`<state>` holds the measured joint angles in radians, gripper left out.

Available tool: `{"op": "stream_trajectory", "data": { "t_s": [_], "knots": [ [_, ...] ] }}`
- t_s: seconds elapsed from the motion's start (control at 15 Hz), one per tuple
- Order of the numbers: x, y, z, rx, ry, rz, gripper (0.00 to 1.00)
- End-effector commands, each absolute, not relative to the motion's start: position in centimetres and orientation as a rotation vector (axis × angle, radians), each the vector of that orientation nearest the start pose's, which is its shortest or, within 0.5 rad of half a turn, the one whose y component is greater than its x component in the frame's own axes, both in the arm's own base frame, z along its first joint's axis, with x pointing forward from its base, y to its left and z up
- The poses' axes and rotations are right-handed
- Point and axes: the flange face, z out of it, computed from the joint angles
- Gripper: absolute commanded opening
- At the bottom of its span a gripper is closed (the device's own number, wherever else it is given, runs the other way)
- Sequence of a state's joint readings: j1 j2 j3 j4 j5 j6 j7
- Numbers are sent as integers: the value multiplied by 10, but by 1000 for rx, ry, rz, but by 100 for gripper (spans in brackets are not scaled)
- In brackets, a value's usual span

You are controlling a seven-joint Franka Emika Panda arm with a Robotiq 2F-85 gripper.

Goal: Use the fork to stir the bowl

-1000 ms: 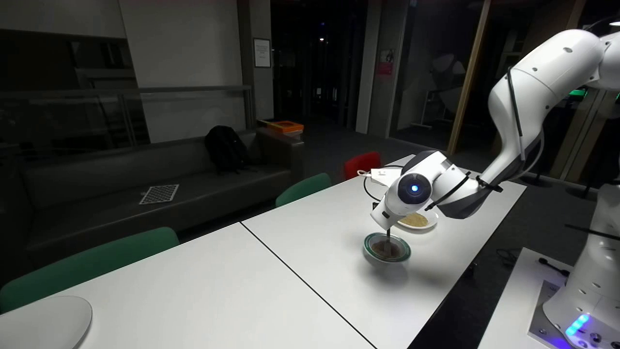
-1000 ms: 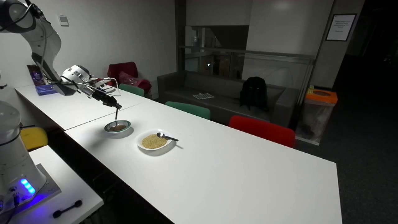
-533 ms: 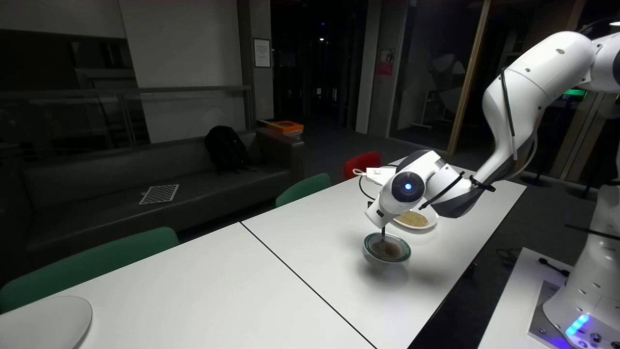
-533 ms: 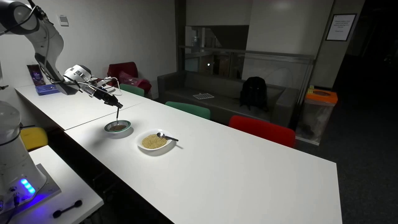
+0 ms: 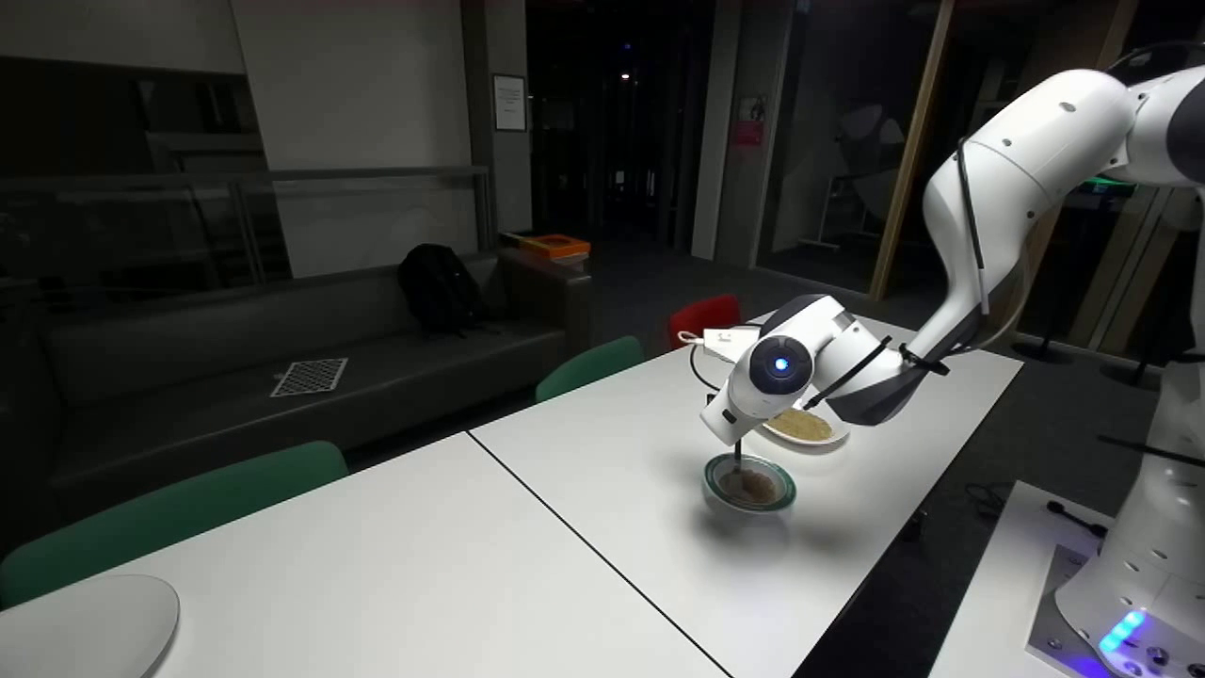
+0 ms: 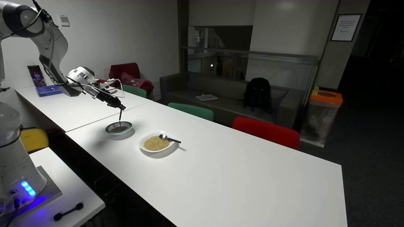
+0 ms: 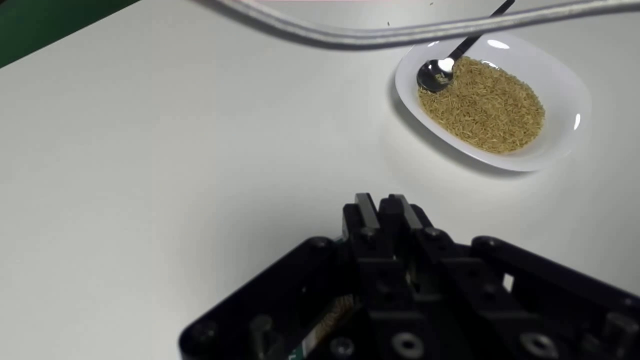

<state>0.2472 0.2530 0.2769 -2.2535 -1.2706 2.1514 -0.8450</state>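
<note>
Stirring presumably explained the near-upright fork [image 6: 120, 116]: gripper [image 7: 388, 207] clamped its handle, tip inside the bowl [image 6: 118, 133] near counter's [image 6: 252, 176] seam edge.

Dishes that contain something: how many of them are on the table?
2: the green-rimmed bowl below the gripper, and the white dish with the spoon in it. The arm may hide others.

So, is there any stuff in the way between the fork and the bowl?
Nothing that shows. The gripper holds the fork, and the fork's lower end is inside the green-rimmed bowl. The white dish with the spoon sits apart, off to one side.
</note>
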Motion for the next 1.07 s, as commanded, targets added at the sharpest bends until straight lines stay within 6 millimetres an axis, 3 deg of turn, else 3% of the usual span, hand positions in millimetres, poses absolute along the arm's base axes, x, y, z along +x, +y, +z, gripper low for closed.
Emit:
{"op": "stream_trajectory", "data": {
  "t_s": [0.0,1.0],
  "knots": [
    [481,227,251,935,2099,-490,3],
    [491,206,258,979,2065,-505,3]
  ]
}}
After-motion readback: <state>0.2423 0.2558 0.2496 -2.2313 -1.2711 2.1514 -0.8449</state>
